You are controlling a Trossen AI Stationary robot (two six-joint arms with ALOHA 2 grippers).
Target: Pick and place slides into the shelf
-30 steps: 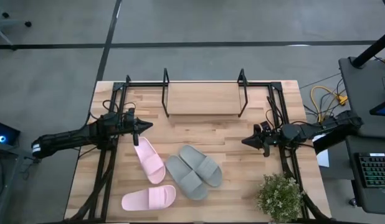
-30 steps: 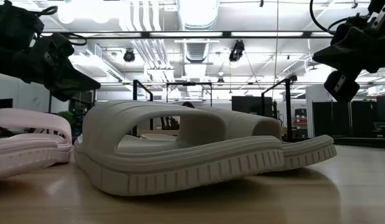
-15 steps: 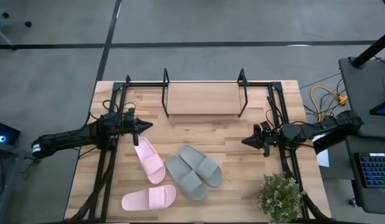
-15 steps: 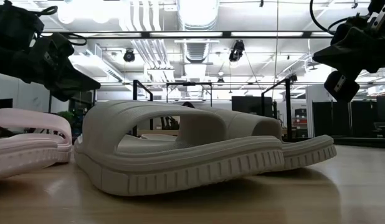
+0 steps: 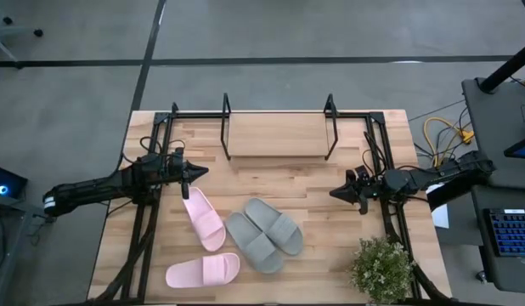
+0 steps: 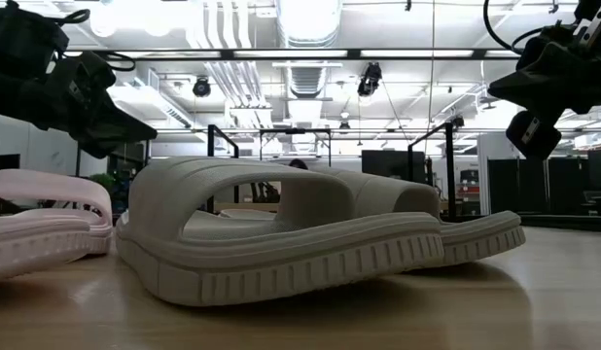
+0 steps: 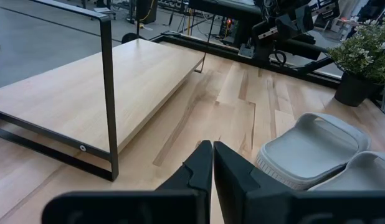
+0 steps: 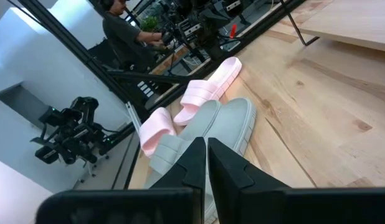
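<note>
I am sitting at the very start of the job, as I judge it: nothing is on the shelf (image 5: 278, 134) yet, which is standing bare at the upper centre of the high view. The left gripper (image 5: 191, 172) is hovering at centre-left with its fingers pressed together and holding nothing; the right gripper (image 5: 340, 193) is waiting at centre-right, likewise closed and empty. All four slides are lying on the table (image 5: 347, 225) in the lower centre: one pink slide (image 5: 203, 218) angled just below the left gripper, the other pink slide (image 5: 203, 270) lying crosswise near the lower edge, and the grey pair (image 5: 263, 234) touching side by side, soft, thick-soled, wide-strapped. Next I am expecting to open the left fingers and descend onto the nearer pink strap.
</note>
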